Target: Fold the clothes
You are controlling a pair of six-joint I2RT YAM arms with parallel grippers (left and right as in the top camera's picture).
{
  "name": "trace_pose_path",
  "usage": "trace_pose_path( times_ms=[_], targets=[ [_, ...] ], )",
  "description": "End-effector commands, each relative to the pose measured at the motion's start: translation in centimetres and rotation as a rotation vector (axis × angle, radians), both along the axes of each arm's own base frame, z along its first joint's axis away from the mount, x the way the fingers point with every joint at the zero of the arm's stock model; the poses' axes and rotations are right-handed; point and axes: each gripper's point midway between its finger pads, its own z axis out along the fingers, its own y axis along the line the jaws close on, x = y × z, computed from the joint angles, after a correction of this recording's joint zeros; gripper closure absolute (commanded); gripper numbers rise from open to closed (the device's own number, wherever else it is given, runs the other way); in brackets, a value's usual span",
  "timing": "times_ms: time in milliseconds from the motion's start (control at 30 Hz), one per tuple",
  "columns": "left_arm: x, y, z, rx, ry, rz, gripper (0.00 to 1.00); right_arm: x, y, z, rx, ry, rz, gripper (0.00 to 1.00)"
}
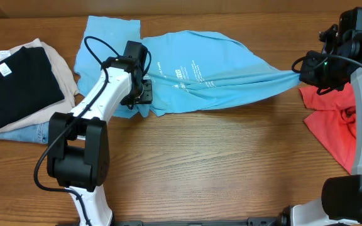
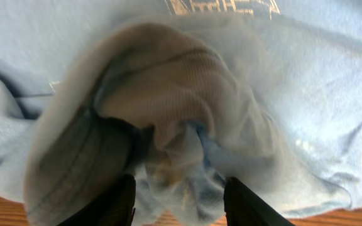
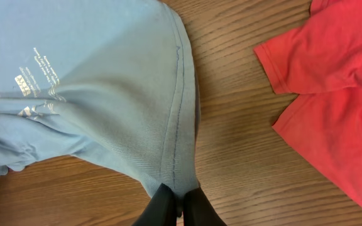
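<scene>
Overhead view: the light blue T-shirt [image 1: 200,75] was found strung across the far half of the table [image 1: 200,163], with its long axis on the 9-to-3 line. Its 3 o'clock end was drawn into a tight rope. Its 9 o'clock end lay broader, with one sleeve spread toward 10 o'clock. At the roped end the right gripper [image 1: 303,70] was set, and at the lower 9 o'clock edge the left gripper [image 1: 140,88]. The cloth thus lay between the two, toward 9 o'clock from the right jaws and toward 3 o'clock from the left ones.

Right wrist view: the fingertips [image 3: 163,204] were seen pressed together on the hem. A stitched seam ran up from them toward 12 o'clock, and the body spread off to 10 o'clock. The red T-shirt [image 3: 332,81] lay crumpled at 2 o'clock, apart from the blue one and not held.

Left wrist view: the fingers [image 2: 115,204] stood apart with a thick wad of blue cloth filling the gap. They were judged not yet clamped on that wad.

Judgement: nothing was flattened and no fold was made, so the task was taken as early. The next move was thought to turn on the 9-to-3 tension line, with each arm nearer its own end. A stack of folded garments [image 1: 17,81] was noted at the table's 9 o'clock side, just beside the sleeve.
</scene>
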Motion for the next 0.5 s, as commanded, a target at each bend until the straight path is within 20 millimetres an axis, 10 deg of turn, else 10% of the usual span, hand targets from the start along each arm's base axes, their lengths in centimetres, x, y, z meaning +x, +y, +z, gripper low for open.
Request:
trace_pose_path(
  times_ms=[0, 467],
  targets=[
    [0.7, 0.5, -0.2, 0.03, -0.014, 0.024, 0.5, 0.1, -0.3, 0.2, -0.012, -0.007, -0.002, 0.94],
    [-0.3, 0.4, -1.2, 0.023, 0.021, 0.02, 0.62, 0.1, -0.3, 0.2, -0.013, -0.006, -0.003, 0.93]
  ],
)
